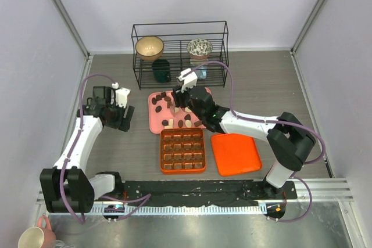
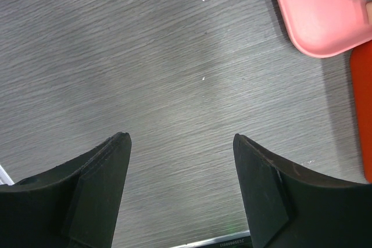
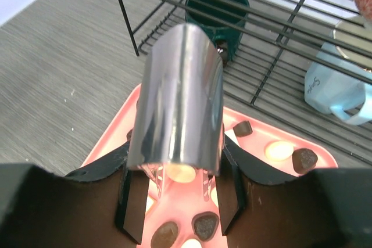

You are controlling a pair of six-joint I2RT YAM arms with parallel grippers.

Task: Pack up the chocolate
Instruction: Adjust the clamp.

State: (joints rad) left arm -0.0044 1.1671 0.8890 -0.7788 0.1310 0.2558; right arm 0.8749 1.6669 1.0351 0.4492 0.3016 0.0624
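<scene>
Shiny metal tongs [image 3: 180, 91] fill the middle of the right wrist view, their curved band close to the lens. The right gripper [image 3: 174, 161] has its jaws clamped on them, one black finger pressed against each side. The tongs point down at the pink tray [image 3: 110, 135], where the chocolate [image 3: 304, 160] lies scattered as dark brown and cream pieces. A cream piece shows just below the band, between the tongs' clear tips, but whether they touch it cannot be told.

The right arm rises from its base at the near right, bends at the elbow, and reaches left and far across to the tray. The left gripper [image 2: 180, 136] hangs over bare grey counter [image 2: 145, 56] just left of the tray, jaws wide apart and holding nothing. Its arm reaches away from the near-left base, with the wrist tipped downward.

Near the tray sits the orange gridded box [image 1: 183, 150], its cells dark; what they hold is hard to make out. The right gripper covers part of the tray from above. Beyond it stands a wire rack [image 1: 180, 53], a green cup [image 3: 216, 10] on its lower level.
</scene>
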